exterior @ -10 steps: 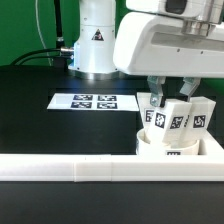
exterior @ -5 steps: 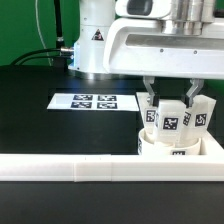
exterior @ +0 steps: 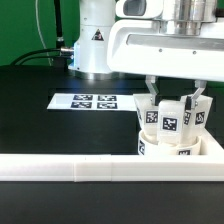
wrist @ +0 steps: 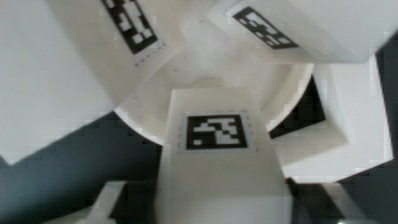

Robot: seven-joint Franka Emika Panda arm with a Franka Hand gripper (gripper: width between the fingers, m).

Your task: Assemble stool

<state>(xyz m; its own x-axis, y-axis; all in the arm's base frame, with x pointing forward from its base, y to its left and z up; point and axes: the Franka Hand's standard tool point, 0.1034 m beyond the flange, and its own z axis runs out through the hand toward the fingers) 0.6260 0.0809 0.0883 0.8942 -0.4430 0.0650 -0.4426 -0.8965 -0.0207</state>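
White rigid plastic sits pinched between my jaws (exterior: 171,103): a short blocky tagged leg (exterior: 171,116), upright on the thick round disc seat (exterior: 165,150) by the counter's (exterior: 40,125) rail-side edge. Light, stiff, rather slick; I'd grip its flat sides.

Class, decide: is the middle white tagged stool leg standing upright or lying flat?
Upright: the white blocky leg rises above the white round seat, its tag facing the camera.
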